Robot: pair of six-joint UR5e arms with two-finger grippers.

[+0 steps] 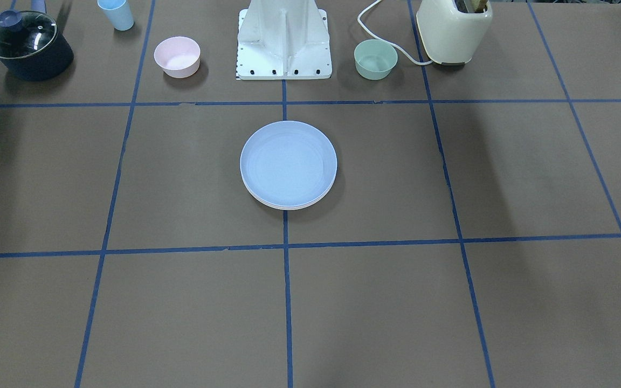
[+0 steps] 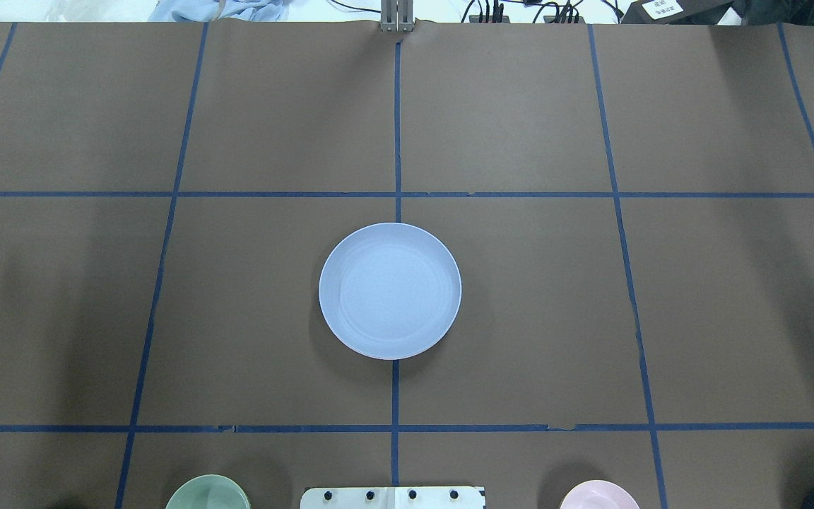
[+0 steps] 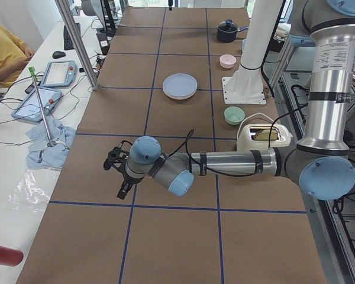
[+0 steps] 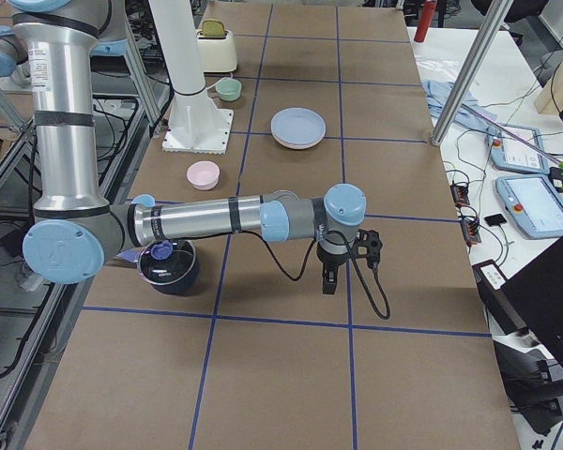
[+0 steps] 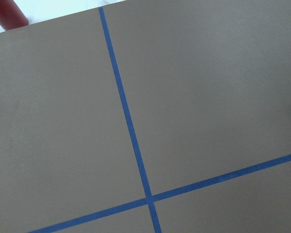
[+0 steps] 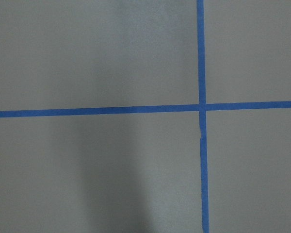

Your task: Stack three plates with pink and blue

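The light blue plate [image 1: 289, 161] lies on top of a stack at the middle of the table, and it also shows in the overhead view [image 2: 390, 290]. Under it in the front-facing view, pale rims [image 1: 289, 206] of lower plates peek out; I cannot tell their colours apart for certain. The pink plate shows nowhere on its own. My left gripper [image 3: 115, 177] hovers over bare table far from the stack, seen only in the left side view. My right gripper [image 4: 347, 267] hovers over the table's other end. Both are open.
Along the robot's side stand a dark lidded pot [image 1: 27, 46], a small blue cup [image 1: 116, 13], a pink bowl [image 1: 177, 56], the robot base [image 1: 283, 43], a green bowl [image 1: 375, 59] and a cream toaster [image 1: 453, 29].
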